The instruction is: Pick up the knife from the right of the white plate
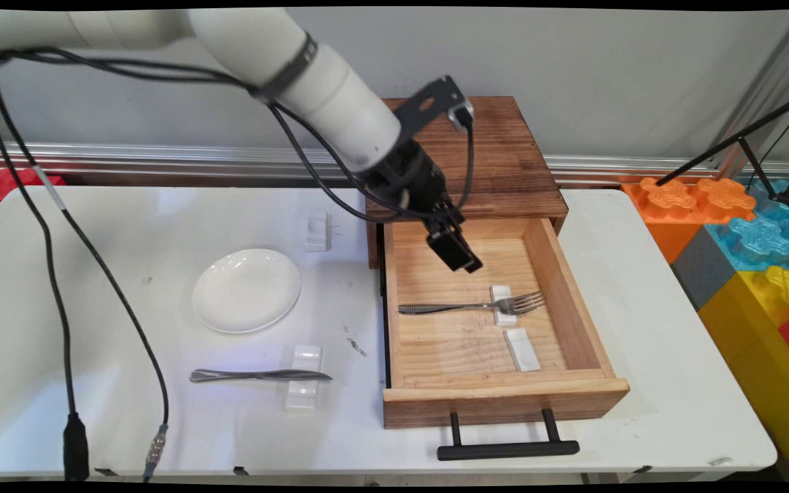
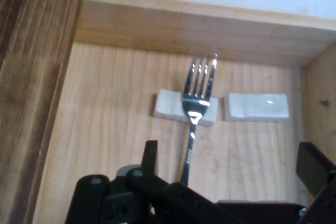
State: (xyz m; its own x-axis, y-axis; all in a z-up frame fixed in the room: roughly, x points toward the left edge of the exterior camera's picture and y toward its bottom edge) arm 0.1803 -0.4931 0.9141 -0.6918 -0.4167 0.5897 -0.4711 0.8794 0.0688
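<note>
My gripper (image 1: pixel 459 252) hangs open over the back part of the open wooden drawer (image 1: pixel 504 400), holding nothing. Below it a steel fork (image 1: pixel 470 306) lies across the drawer floor, its neck propped on a small white rest (image 1: pixel 503 293). A second white rest (image 1: pixel 522 349) lies bare beside it, toward the drawer front. In the hand view the fork (image 2: pixel 197 103) runs up between the spread fingers (image 2: pixel 150 156) of the gripper (image 2: pixel 231 169), tines pointing at the drawer's side wall (image 2: pixel 199 27). Both rests (image 2: pixel 168 104) (image 2: pixel 256 107) show there side by side.
The drawer belongs to a dark wooden cabinet (image 1: pixel 504 157) and has a black handle (image 1: pixel 507 450). Left of it lie a white plate (image 1: pixel 246 289), a knife (image 1: pixel 257 375) on a white rest (image 1: pixel 304 396), and another rest (image 1: pixel 316 231). Coloured foam blocks (image 1: pixel 744 233) stand at the right.
</note>
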